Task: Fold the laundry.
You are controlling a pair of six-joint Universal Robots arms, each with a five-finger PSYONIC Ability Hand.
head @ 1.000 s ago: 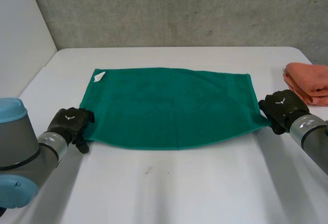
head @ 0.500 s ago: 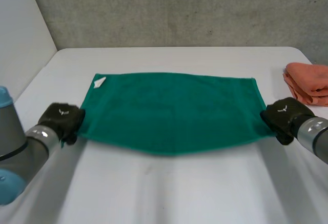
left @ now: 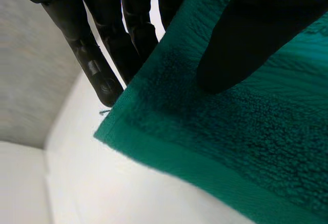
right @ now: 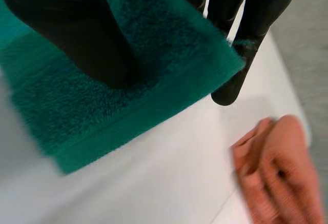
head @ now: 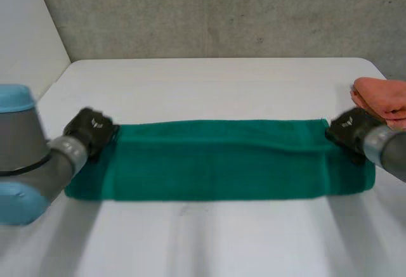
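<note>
A green towel (head: pixel 219 160) is stretched in a long band between my two hands above the white table (head: pixel 209 87). My left hand (head: pixel 92 128) grips its left end. In the left wrist view the thumb (left: pixel 241 44) presses on top of the towel (left: pixel 230 131) near a corner, with the fingers (left: pixel 102 44) underneath. My right hand (head: pixel 347 130) grips the right end. In the right wrist view the thumb (right: pixel 77 34) lies on the towel (right: pixel 128 96) and the fingers (right: pixel 246 29) reach under its corner.
A folded orange cloth (head: pixel 384 99) lies at the table's right edge, just beyond my right hand, and appears past the fingertips as the orange cloth (right: pixel 277 178) in the right wrist view. A grey concrete wall stands behind the table.
Both hands have raised the towel's near corners and carried them away from me. The flat towel has become a narrow band, and its white tag has gone out of sight. The left hand closed.
</note>
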